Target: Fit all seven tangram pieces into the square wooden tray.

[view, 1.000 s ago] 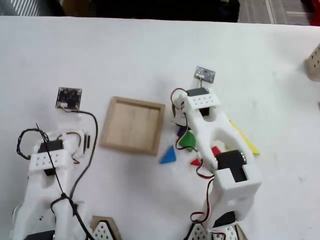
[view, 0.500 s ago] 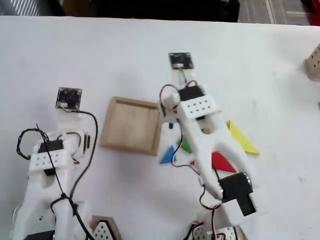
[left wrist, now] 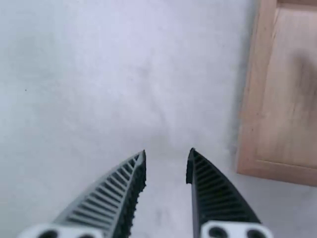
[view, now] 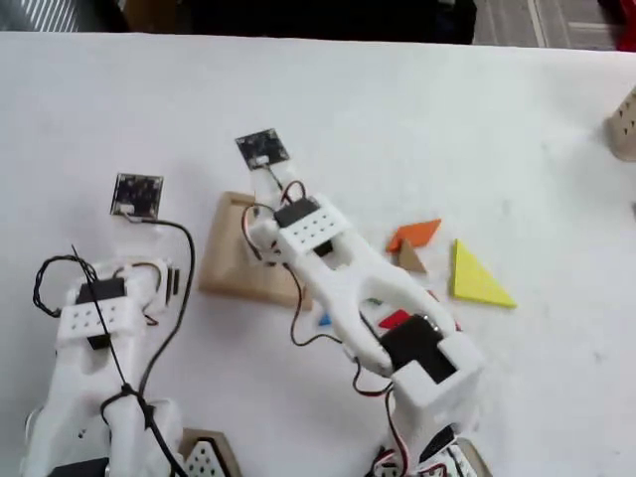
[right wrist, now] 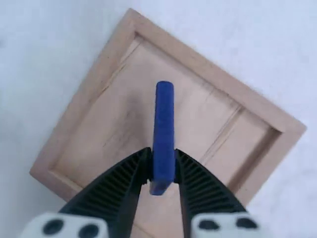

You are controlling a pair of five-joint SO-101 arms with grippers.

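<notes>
My right gripper [right wrist: 162, 153] is shut on a blue piece [right wrist: 164, 114] held on edge, hanging over the floor of the square wooden tray [right wrist: 213, 74]. In the high view the right arm [view: 343, 273] lies across the tray [view: 221, 260] and hides most of it. Right of the tray lie an orange piece [view: 415, 234], a small tan triangle [view: 410, 256], a yellow triangle [view: 477, 278], a red piece [view: 395, 319] and bits of green [view: 373, 301] and blue [view: 325, 320] beside the arm. My left gripper [left wrist: 166, 158] stands open and empty over bare table beside the tray's rim [left wrist: 252, 99].
The left arm [view: 99, 313] sits at the near left with a black cable [view: 179, 298] looping beside it. A pale perforated object [view: 624, 124] stands at the right edge. The far half of the white table is open room.
The right arm has swung left from the pile of pieces to above the tray, carrying the blue piece. The orange and tan pieces have come into sight. The left arm has kept still.
</notes>
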